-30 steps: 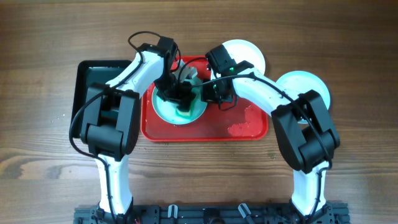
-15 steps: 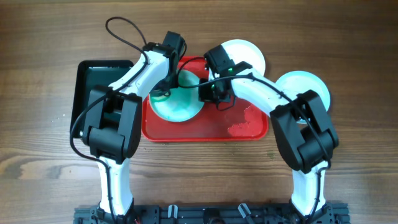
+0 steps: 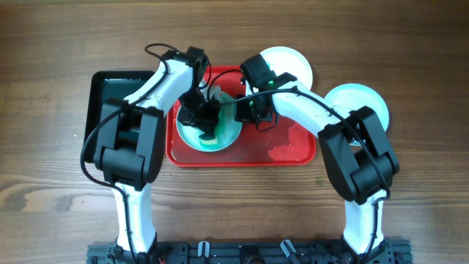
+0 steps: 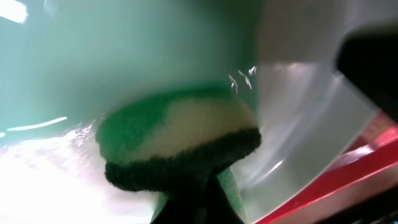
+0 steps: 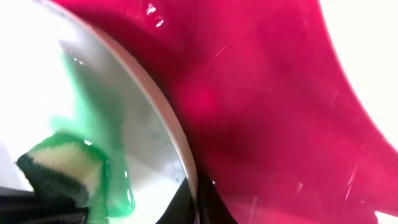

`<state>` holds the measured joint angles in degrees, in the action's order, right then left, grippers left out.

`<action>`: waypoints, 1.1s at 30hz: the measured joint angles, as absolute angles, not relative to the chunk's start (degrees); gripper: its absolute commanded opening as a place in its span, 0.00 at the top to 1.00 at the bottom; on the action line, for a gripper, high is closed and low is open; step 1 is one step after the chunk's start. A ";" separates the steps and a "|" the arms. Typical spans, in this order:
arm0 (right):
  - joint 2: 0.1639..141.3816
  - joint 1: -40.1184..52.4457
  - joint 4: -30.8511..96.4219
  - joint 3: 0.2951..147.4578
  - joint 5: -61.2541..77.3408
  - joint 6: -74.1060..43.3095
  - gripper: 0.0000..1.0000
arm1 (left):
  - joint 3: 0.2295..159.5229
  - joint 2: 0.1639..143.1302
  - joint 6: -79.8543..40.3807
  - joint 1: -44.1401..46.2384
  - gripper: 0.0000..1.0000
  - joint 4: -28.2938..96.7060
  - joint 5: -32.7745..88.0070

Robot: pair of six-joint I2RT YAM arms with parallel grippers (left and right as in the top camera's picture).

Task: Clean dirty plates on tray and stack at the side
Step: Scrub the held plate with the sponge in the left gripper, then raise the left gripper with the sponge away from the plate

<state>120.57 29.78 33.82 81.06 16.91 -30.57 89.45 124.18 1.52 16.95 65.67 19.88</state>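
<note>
One plate (image 3: 192,133) lies centre-left on the tray (image 3: 293,150); left fingers (image 3: 198,111), pinching the sponge (image 4: 180,134), have swept from its left rim back to mid-plate. Right fingers (image 3: 248,110) pinch its rim. Green remains: wiping unfinished. Two more plates (image 3: 293,64) sit on the surface, upper right

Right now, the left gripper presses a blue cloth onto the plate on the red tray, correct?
Not a blue cloth. The left gripper presses a green-and-yellow sponge onto the plate on the red tray. The left wrist view shows the sponge plainly.
</note>
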 measured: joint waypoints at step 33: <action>121.19 29.80 29.69 81.06 17.39 -31.48 0.96 | 99.22 107.48 -26.28 13.74 0.96 65.14 -10.59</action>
